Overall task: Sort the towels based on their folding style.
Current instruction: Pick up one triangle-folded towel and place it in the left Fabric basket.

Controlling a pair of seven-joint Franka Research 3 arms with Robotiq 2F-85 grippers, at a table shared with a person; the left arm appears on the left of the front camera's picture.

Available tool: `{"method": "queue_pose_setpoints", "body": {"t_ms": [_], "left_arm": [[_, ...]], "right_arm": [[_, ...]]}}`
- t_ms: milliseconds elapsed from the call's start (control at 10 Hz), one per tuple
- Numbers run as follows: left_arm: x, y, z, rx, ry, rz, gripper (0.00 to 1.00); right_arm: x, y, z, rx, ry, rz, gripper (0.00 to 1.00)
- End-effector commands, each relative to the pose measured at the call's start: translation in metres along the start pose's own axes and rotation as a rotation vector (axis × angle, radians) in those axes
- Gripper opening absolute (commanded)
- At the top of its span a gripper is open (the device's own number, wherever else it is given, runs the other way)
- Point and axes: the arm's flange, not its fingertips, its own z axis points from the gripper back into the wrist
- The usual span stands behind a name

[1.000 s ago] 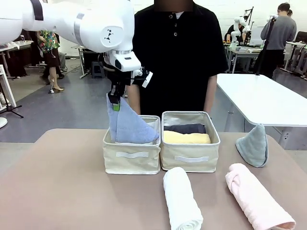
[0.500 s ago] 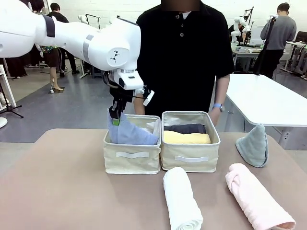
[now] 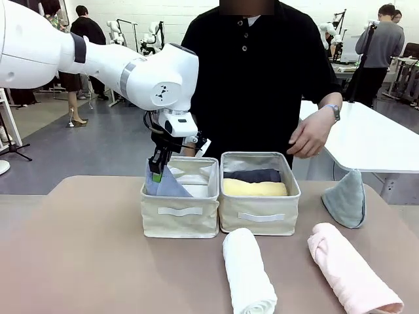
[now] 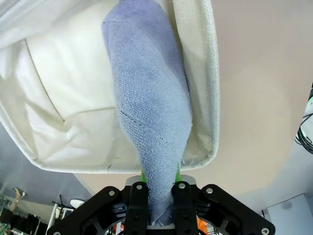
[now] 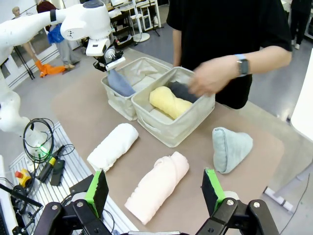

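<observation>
Left gripper (image 3: 156, 173) is clamped on the narrow tip of the lavender-blue cone towel (image 4: 146, 98) — green pads pinch it from both sides, jaws almost together w/ only terry between. The towel's wide end hangs down inside the left basket (image 3: 180, 219), close along one side wall; whether its base touches the basket floor I can't quite tell from the wrist view. Right gripper (image 5: 154, 188) hovers w/ jaws wide apart, nothing in it, over the near part of the counter (image 3: 78, 261).

Handling: light, soft, limp terry. It shouldn't slip on the pads and isn't fragile, but the fold is loose, so a cone prob. slumps once let go. Best hold for a cone is the tip, as here; for a roll, across the middle, so the squeeze keeps it wound.

Other towels: dark grey roll (image 3: 252, 175) and yellow roll (image 3: 255, 188) lie side by side in the right basket (image 3: 260, 219). White roll (image 3: 249, 275) and pink roll (image 3: 353, 275) lie on the counter in front of the baskets, apart from each other. Grey-green cone (image 3: 346, 199) stands upright at the right, just behind the pink roll.

Counter is a plain matte tan top — the two baskets sit side by side mid-counter. A person stands at the far side, one hand (image 3: 313, 134) raised near the right basket. Behind: open lab hall, white tables, other people farther off
</observation>
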Motion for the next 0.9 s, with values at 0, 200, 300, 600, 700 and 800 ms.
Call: {"method": "queue_pose_setpoints", "body": {"t_ms": [0,200,300,600,700,800], "left_arm": [[0.002,-0.001,-0.005,-0.004,0.020,0.005,0.16],[0.002,0.001,-0.010,-0.035,-0.015,0.007,0.16],[0.001,0.002,-0.012,-0.046,-0.017,0.025,0.16],[0.000,0.004,-0.014,-0.061,-0.045,0.040,0.45],[0.000,0.003,-0.013,-0.061,-0.052,0.039,0.76],[-0.001,0.003,-0.012,-0.061,-0.055,0.041,1.00]], "right_arm": [[0.001,0.000,-0.002,0.012,-0.005,0.010,1.00],[0.001,0.000,-0.002,0.012,-0.005,0.010,1.00],[0.001,0.000,-0.002,0.012,-0.005,0.010,1.00],[0.001,0.000,-0.002,0.012,-0.005,0.010,1.00],[0.001,0.000,-0.002,0.012,-0.005,0.010,1.00],[0.001,0.000,-0.002,0.012,-0.005,0.010,1.00]]}}
